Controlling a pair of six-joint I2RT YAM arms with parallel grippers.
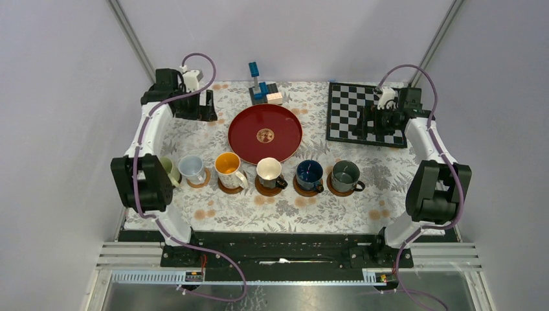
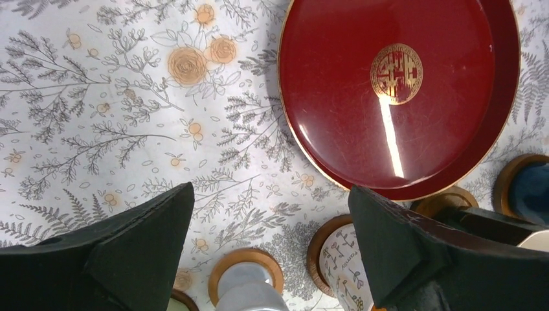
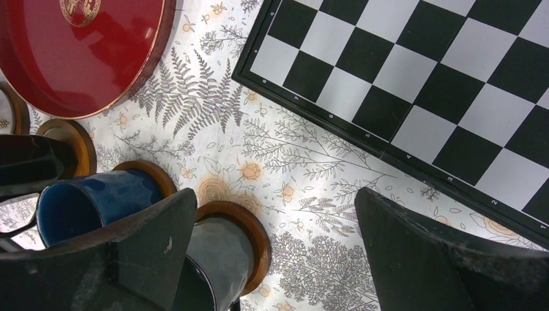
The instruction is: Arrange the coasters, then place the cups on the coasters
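The left hand [image 2: 270, 194] hangs over the far left corner of the tabletop [image 1: 285, 214], released, its jaws wide apart with nothing between them. Six mugs stand in a row across the middle of the tabletop. The pale green mug [image 1: 169, 170] is nearest the left edge, half hidden behind the left arm. Next come the light blue mug [image 1: 192, 167], the patterned white mug [image 1: 228, 167] with its orange inside, the black mug [image 1: 268, 171], the dark blue mug [image 1: 309, 172] and the grey-green mug [image 1: 345, 173]. Those five each sit on one of the brown coasters [image 1: 202, 182]. Just behind the row lies the red tray [image 1: 246, 139], and some blue blocks [image 1: 259, 87] stand at the far edge. The right hand [image 3: 275, 194] hovers above the chessboard [image 1: 343, 107] in the far right corner, likewise released and empty.
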